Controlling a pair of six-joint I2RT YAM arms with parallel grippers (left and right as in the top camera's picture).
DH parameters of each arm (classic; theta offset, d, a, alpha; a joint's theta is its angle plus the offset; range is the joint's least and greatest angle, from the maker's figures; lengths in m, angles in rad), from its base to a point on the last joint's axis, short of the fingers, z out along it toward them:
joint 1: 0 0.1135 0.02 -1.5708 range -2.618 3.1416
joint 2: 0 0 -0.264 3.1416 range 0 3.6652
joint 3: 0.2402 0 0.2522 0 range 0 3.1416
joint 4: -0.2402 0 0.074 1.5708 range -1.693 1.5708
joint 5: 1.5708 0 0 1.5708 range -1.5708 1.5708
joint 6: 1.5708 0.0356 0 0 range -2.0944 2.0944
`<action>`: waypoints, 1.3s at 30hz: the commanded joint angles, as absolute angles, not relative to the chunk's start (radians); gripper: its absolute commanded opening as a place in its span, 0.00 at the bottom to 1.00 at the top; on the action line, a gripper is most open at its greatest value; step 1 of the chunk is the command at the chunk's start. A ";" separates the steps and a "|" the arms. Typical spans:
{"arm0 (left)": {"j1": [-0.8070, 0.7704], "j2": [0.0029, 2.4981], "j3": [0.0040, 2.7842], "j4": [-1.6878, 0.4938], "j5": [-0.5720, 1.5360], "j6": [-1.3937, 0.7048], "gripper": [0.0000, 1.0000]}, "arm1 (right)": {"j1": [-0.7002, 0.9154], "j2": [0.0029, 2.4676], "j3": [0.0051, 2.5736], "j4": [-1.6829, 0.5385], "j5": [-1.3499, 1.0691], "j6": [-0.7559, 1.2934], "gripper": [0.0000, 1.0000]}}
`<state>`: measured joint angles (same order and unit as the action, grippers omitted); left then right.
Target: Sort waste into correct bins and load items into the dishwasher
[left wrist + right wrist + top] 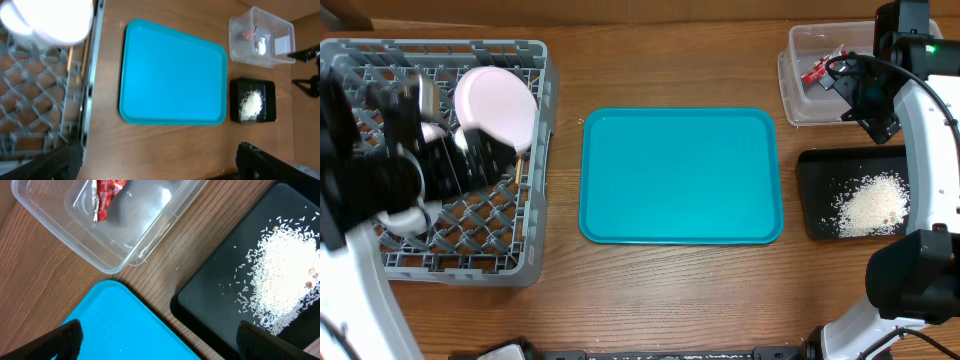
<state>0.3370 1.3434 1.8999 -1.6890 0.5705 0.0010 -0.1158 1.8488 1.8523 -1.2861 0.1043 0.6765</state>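
Note:
The grey dish rack (532, 215) stands at the left, with a large white plate (498, 102) on edge in it. My left gripper (485, 155) hovers open over the rack, blurred by motion. In its wrist view the left gripper (160, 167) holds nothing. The plate (50, 20) and the rack (30, 100) lie at that view's left. My right gripper (868, 105) is open and empty between the clear tub (788, 95) and the black tray (815, 190). A red wrapper (106, 195) lies in the tub (50, 220). Rice (285, 270) lies on the black tray (215, 295).
A bare teal tray (680, 175) lies in the middle of the wooden table, between the rack and the bins. Its corner (115, 325) sits left of my right gripper (160, 345). A thin wooden stick (85, 55) rests along the rack's right wall.

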 commanded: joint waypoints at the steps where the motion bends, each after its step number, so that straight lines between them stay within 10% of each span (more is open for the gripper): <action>1: 0.333 1.246 1.732 -1.690 0.540 -0.016 0.98 | -0.113 1.840 1.868 -1.285 0.108 0.678 1.00; 27: 0.333 0.942 1.346 -1.690 0.350 -0.206 1.00 | -0.113 1.840 1.868 -1.285 0.108 0.678 1.00; 39: 0.333 0.869 1.170 -1.457 0.698 0.439 1.00 | -0.113 1.840 1.868 -1.285 0.108 0.678 1.00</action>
<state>0.3351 0.9165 1.2537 -1.4952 0.5308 0.1738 -0.1162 1.8488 1.8523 -1.2869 0.1036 0.6769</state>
